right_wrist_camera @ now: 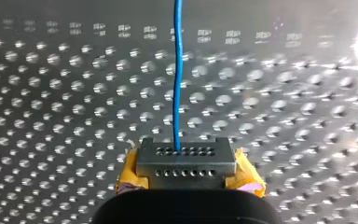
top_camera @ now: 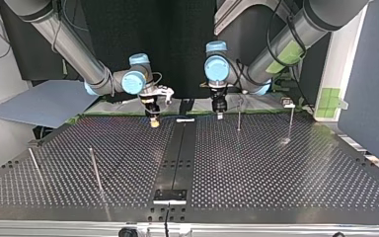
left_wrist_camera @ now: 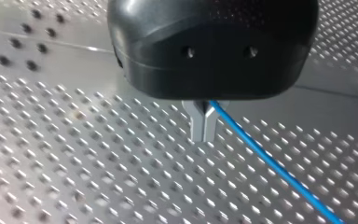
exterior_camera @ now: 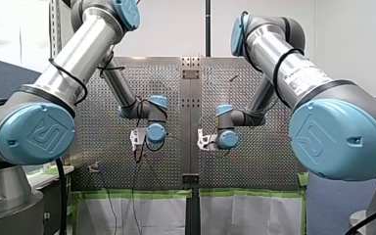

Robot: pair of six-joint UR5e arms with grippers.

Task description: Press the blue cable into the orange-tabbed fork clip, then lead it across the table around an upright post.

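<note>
two robot arms reached over a perforated metal surface (top_camera: 276,168). our left end effector (left_wrist_camera: 204,134), black with metal fingers, was closed on a thin blue cable (left_wrist_camera: 270,163). the cable came out from between its fingers and slanted away low over the surface. our right end effector (right_wrist_camera: 184,161), with yellow pads, was closed on the same cable, which left its tip and ran straight ahead. in the top view the two end effectors hung near each other, low over the surface's far edge, one on each side of its centre strip. a thin upright metal post (top_camera: 239,114) stood just beside our left end effector, with more posts further off. we could not pick out the orange-tabbed fork clip for certain.

we judged the step in hand to be carrying the cable to the clip, with nothing seated yet. to do it well, we would keep both grips firm and the short span between them lightly taut. we would line that span up with the fork's slot and press straight down, not sideways. slack could let the cable miss the slot, and too much pull could drag it through the fingers.
</note>
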